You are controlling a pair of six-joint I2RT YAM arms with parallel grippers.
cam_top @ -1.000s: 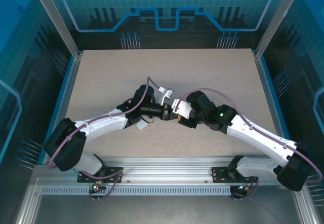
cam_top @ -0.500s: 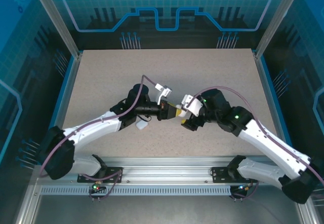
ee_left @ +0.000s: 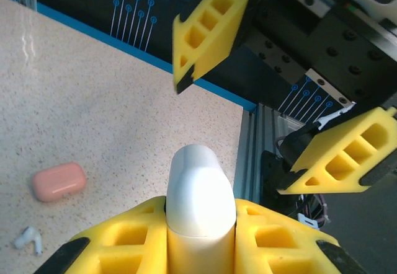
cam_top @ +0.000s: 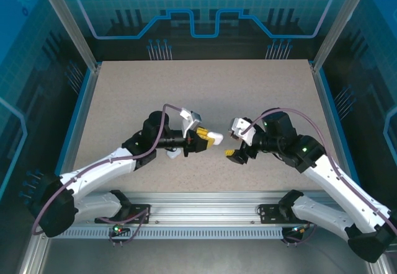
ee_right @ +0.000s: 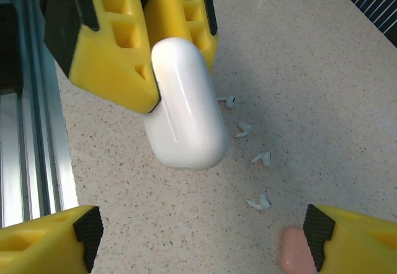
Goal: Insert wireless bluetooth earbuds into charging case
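Left tool (cam_top: 208,139) clenched on a white case (ee_right: 186,106), one yellow pad (ee_left: 245,215) against each side. The case's rounded end sticks out past the pads and points toward the right tool (cam_top: 236,141). Case is held up off the desk (cam_top: 136,94); its shadow falls on the surface below.

Right tool released, jaws spread wide, nothing between them. It faces the left tool across a small gap, not touching the case.

From the right wrist: four white earbuds (ee_right: 244,129) lie loose on the desk in a rough line. They are below and just past the held case's free end, in the space the right tool's open fingers frame. A pink case (ee_right: 291,252) sits on the desk near the last earbud in the line.

From the left wrist: the pink case lies off to the left, one white earbud close beside it.
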